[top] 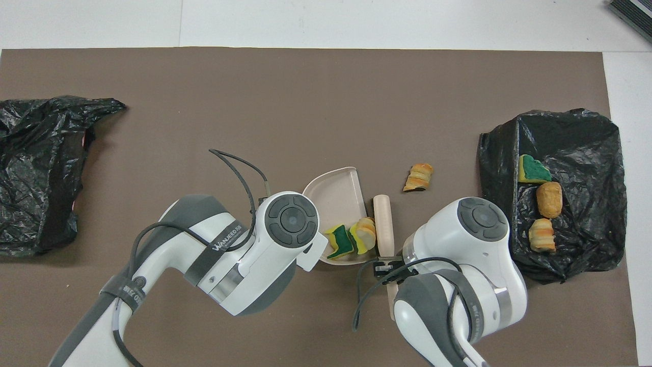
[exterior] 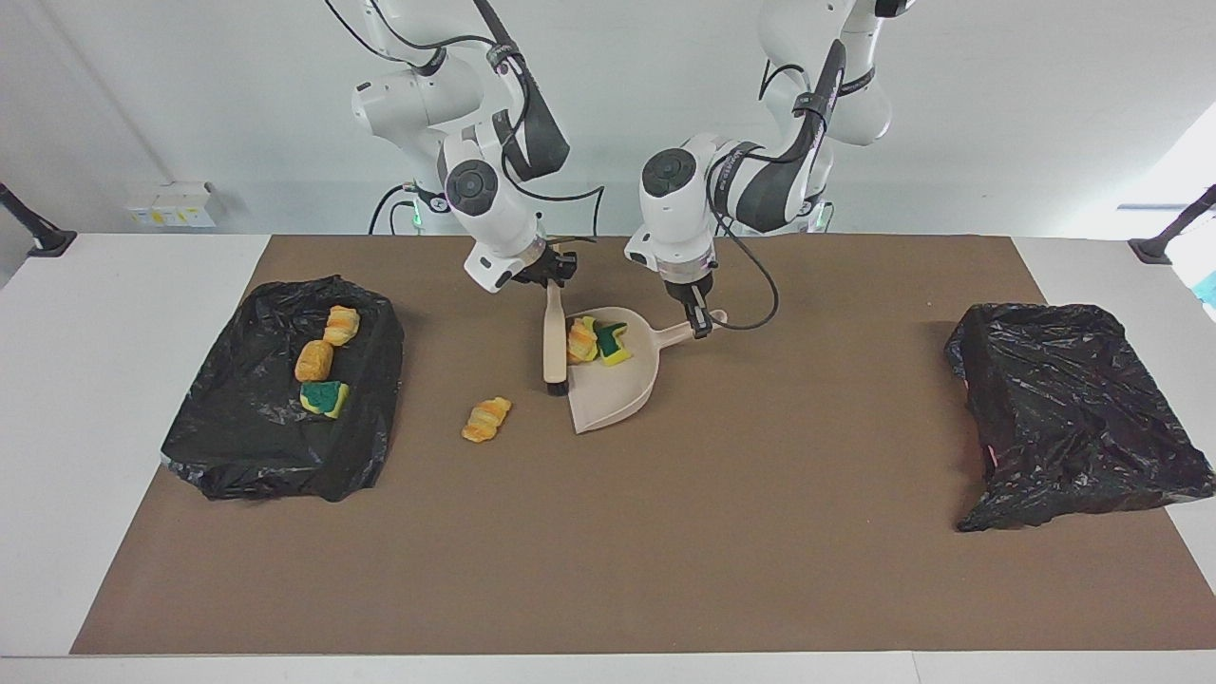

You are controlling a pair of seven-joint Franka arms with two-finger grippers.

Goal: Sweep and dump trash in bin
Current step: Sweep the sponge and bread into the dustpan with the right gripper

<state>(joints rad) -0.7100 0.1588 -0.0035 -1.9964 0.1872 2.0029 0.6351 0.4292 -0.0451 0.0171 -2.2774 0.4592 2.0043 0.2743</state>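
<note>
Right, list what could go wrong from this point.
1. One bread-like chunk lies alone on the mat, missed by the brush that the right gripper holds; it may be left out.
2. The two scraps sit in the dustpan near its open lip; a tilted lift by the left gripper might spill them short of the bin.

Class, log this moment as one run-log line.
right gripper: holds brush | left gripper: holds dustpan | in pan: two scraps | on mat: one scrap
</note>
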